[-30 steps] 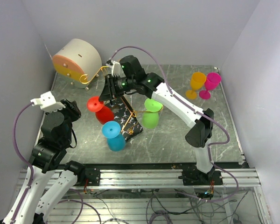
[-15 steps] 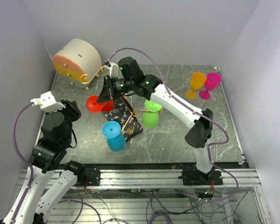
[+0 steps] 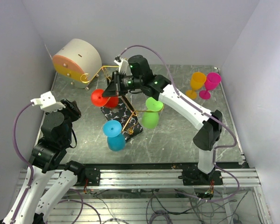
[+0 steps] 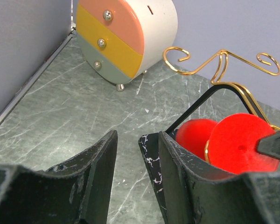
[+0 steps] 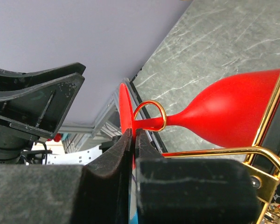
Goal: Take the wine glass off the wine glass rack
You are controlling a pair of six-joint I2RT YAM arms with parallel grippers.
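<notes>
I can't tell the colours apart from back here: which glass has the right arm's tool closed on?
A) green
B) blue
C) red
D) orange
C: the wrist view shows the right tool pinching the flat foot of the red glass, whose stem sits in a loop of the rack.

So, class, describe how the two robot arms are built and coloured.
The left arm and right arm alternate white links with black joints. A lilac cable loops along each. Green lights glow on the right arm. The fingers are scuffed black.
</notes>
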